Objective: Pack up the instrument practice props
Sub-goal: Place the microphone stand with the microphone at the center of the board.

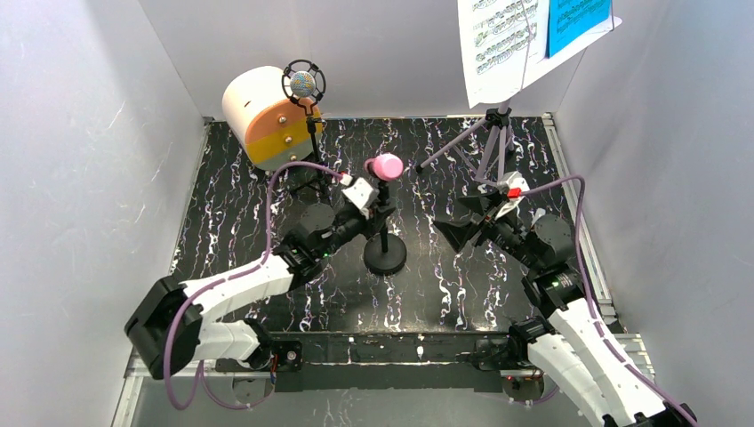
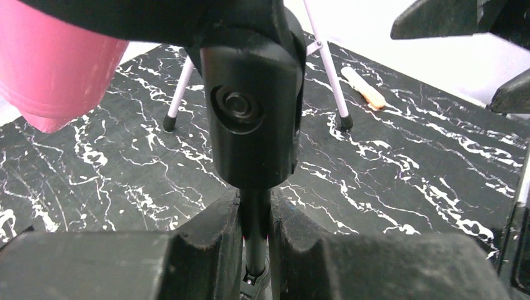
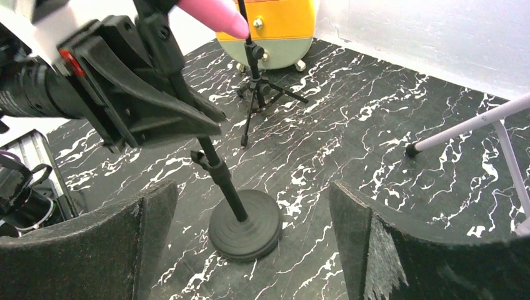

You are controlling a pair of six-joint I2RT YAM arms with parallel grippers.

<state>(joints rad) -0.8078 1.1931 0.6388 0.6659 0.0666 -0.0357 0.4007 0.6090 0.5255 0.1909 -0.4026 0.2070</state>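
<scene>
Padded fingers (image 2: 206, 256) of the left gripper (image 2: 255, 250) fill the bottom of its wrist view. They are closed tight on the thin black pole of the stand (image 2: 255, 215), just under the swivel clamp (image 2: 253, 106). Above and to the left of those fingers sits the pink microphone (image 2: 56, 62), clipped in the clamp and tilted. Gripping the pole rather than the microphone looks deliberate: it steadies the stand, or lets both be lifted as one. Below the fingers the round base (image 3: 245, 228) rests flat on the table (image 1: 445, 285), so nothing is lifted yet.

The right gripper (image 1: 469, 221) faces the stand with its fingers (image 3: 100, 250) spread wide and empty. The base lies ahead of them, between the two, so this hand is probably waiting to take the microphone or the base.

Beyond the right fingers stand the silver microphone (image 1: 303, 84) on its tripod (image 1: 312, 147) and the cream box (image 1: 258, 111). Behind the left fingers, the music rack (image 1: 499, 116) holds the pages (image 1: 498, 44). Packing looks barely begun.
</scene>
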